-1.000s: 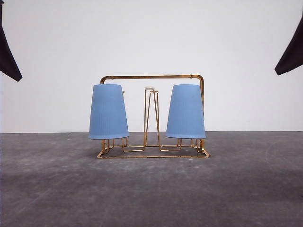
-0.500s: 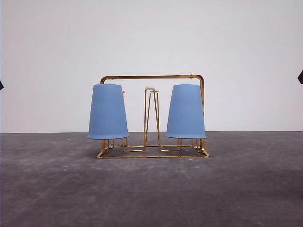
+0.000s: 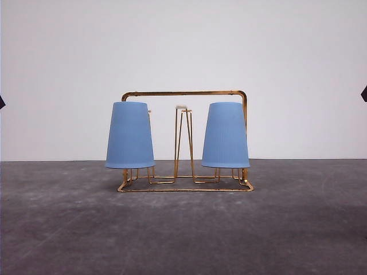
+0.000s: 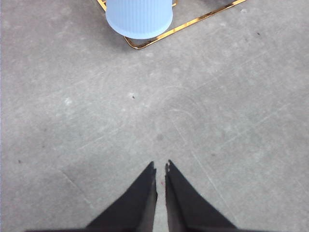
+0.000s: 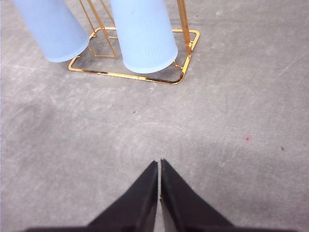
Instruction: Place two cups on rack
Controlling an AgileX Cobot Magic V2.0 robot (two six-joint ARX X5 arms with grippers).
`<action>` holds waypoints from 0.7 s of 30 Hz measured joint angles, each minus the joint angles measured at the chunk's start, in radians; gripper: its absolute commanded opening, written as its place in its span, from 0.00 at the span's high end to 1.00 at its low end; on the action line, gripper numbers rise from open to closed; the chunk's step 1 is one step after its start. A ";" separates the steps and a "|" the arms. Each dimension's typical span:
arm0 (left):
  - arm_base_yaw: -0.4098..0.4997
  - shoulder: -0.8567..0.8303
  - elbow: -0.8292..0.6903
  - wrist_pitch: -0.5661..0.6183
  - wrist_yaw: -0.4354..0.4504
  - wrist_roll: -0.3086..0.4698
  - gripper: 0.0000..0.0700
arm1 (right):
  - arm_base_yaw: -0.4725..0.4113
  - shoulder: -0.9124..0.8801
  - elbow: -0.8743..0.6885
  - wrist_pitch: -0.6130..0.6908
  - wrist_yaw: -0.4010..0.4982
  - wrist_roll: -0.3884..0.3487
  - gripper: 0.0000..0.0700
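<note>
Two cups [image 3: 130, 136] [image 3: 225, 136] upside down on rack [image 3: 184, 93], well apart from both arms' clenched, empty jaws over bare counter [image 3: 183, 229].

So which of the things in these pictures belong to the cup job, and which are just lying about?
Part of the job:
- left cup, upside down on the rack
- right cup, upside down on the rack
- rack, gold wire
- left gripper, shut, holding nothing
- right gripper, shut, holding nothing

Just there:
- grey table
- white wall

Lab setup: bare white backdrop [image 3: 183, 46], grey tabletop [image 3: 183, 229]
</note>
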 measured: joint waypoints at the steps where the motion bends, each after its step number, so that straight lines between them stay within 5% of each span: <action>1: 0.001 -0.001 0.000 0.001 0.000 0.000 0.98 | 0.000 0.000 0.000 0.000 0.000 0.000 0.99; 5: 0.047 -0.087 -0.093 0.116 0.000 -0.004 0.98 | 0.000 0.000 0.000 0.000 0.000 0.000 0.99; 13: 0.206 -0.483 -0.491 0.594 -0.089 -0.100 0.98 | 0.000 0.000 0.000 0.000 0.000 0.000 0.99; 21: 0.296 -0.756 -0.622 0.568 -0.219 -0.148 0.98 | 0.000 0.000 0.000 0.000 0.000 0.000 0.99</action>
